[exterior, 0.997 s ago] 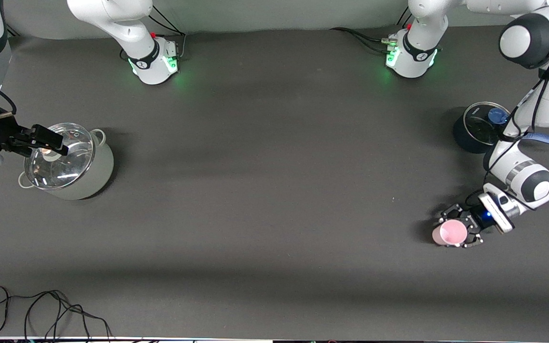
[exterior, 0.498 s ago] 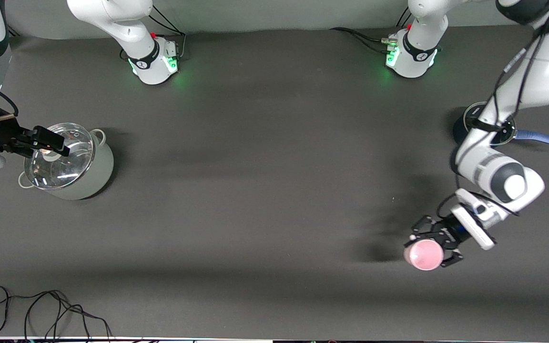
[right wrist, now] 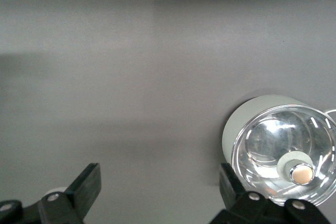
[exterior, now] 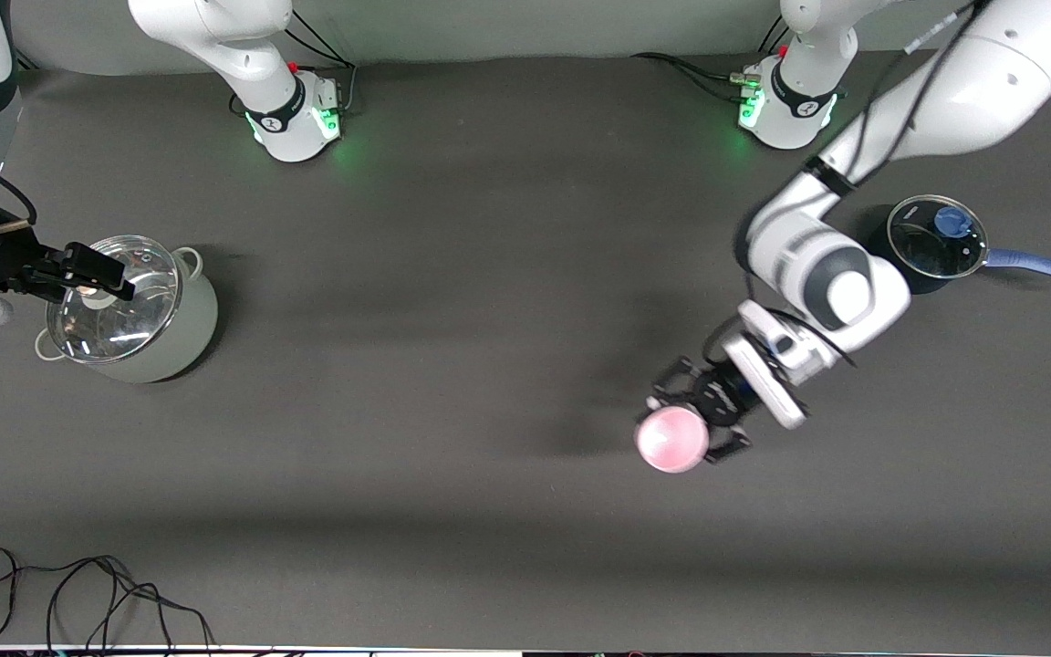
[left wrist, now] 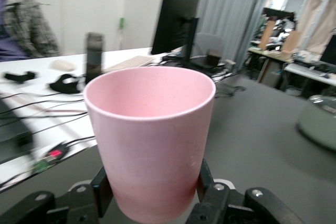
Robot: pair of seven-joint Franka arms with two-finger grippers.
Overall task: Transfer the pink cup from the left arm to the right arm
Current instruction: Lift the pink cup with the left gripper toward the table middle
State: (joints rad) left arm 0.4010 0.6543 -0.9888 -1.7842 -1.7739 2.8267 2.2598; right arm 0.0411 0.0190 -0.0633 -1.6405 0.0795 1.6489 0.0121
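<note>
A loose black cable (exterior: 88, 593) lies coiled at the table's (exterior: 452, 301) front edge, in the corner at the right arm's end. Above the bare dark surface, toward the left arm's end and closer to the front edge than to the robots' bases, the left gripper (exterior: 697, 422) holds the pink cup (exterior: 671, 438) in the air. Its two black fingers (left wrist: 102, 190) press against the cup's lower sides, closed firmly around it, and the cup's open mouth faces up to the high camera. In the left wrist view the pale pink cup (left wrist: 151, 140) stands upright and fills the centre. Farther from the front edge, at the right arm's end, a grey-green pot (exterior: 138, 315) with a glass lid (exterior: 110, 297) sits on the table. The right gripper (exterior: 92, 272) hangs over that lid, its fingers spread wide and holding nothing; the right wrist view shows the pot (right wrist: 281, 153) far below to the right of the parted fingers (right wrist: 86, 184). Near the edge at the left arm's end sits a dark saucepan (exterior: 922, 246) with a blue handle (exterior: 1041, 266) and a lid with a blue knob (exterior: 952, 220).
</note>
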